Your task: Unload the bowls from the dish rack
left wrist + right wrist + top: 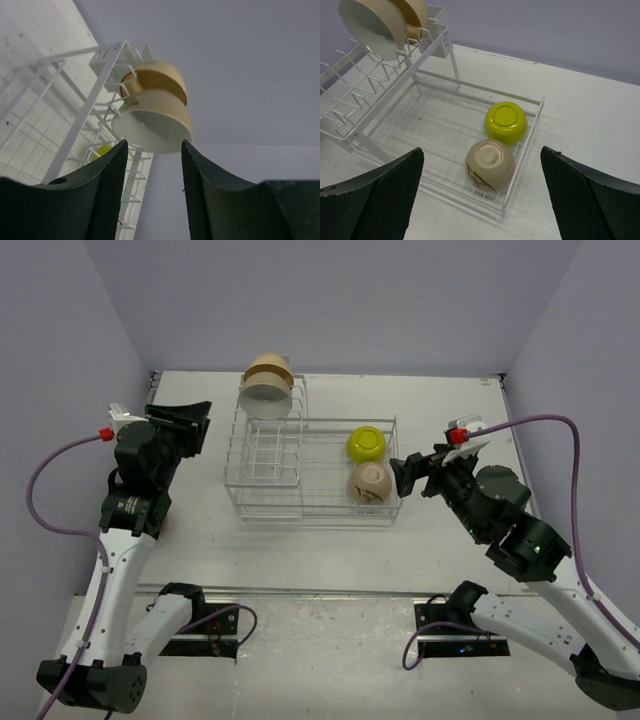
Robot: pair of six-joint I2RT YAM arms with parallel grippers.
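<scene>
The white wire dish rack point(270, 455) stands mid-table. Two bowls stand on edge in its upright slots at the back left: a cream-white one point(265, 397) in front, a tan one point(270, 368) behind. In the basket section a yellow-green bowl point(366, 444) and a beige bowl point(370, 483) lie upside down. My left gripper point(200, 426) is left of the rack, open and empty, pointing at the cream-white bowl point(155, 127). Just right of the rack, my right gripper point(404, 478) is wide open, with the beige bowl point(490, 164) ahead between its fingers point(385, 190), untouched.
Lavender walls close in the white table point(480, 530) at the back and both sides. A purple cable point(545, 422) loops over the right arm and another point(45, 485) hangs beside the left arm. Both arm bases sit at the near edge.
</scene>
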